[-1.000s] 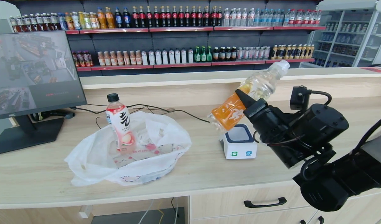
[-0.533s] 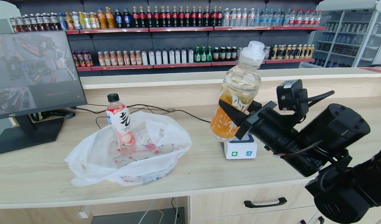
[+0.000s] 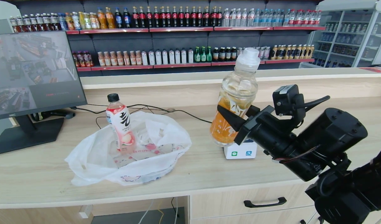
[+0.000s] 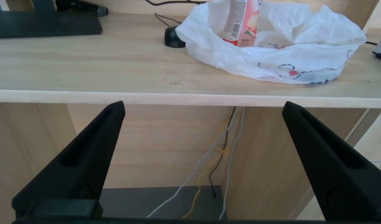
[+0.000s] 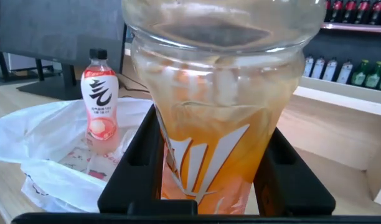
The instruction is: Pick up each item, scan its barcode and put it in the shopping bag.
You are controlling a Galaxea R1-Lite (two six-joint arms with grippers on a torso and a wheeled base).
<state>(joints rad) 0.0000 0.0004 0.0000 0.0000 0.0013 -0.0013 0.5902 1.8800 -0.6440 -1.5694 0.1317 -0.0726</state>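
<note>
You have the wooden counter (image 3: 190,168) before you, and the white shopping bag (image 3: 94,161) lies open on it; take the bag as your mark. The dark monitor (image 3: 31,71) stands to the bag's left and a little behind it. The right gripper (image 3: 235,112) hangs above the counter to the bag's right, its two black fingers (image 5: 137,165) clamped on either side of the orange drink bottle (image 3: 237,93). That bottle is held nearly upright, white cap uppermost, well apart from the bag and higher than its rim. Its base hovers close over the small white scanner (image 3: 240,152), which sits on the counter to the bag's right. Inside the bag a pink-labelled bottle (image 3: 120,124) with a black cap stands upright, leaning slightly. Your left gripper (image 4: 203,165) sits lower than the bag, in front of the counter's front edge, with its fingers spread wide and nothing between them.
</note>
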